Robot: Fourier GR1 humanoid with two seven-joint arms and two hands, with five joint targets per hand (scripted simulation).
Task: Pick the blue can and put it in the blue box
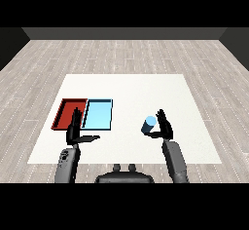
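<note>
The flat white surface [126, 85] carries a shallow red tray [64, 113] and a shallow light blue tray [98, 114] touching near its left edge. The left hand [75, 131], fingers straight and wide, overlaps the red tray's near edge. The right hand [164, 125] stands just beside the small light blue cylindrical can [149, 124], fingers spread; contact is unclear.

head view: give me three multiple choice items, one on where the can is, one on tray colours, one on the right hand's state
1. Where is the blue can?
A. in the red tray
B. on the table right of both trays
C. in the light blue tray

2. Which tray lies further left?
A. red tray
B. light blue tray
C. green tray

3. The right hand is
A. open beside the can
B. curled round the can
C. flat in a tray

Key: B, the can stands on the white table; A, red is leftmost; A, its fingers are straight.
</note>
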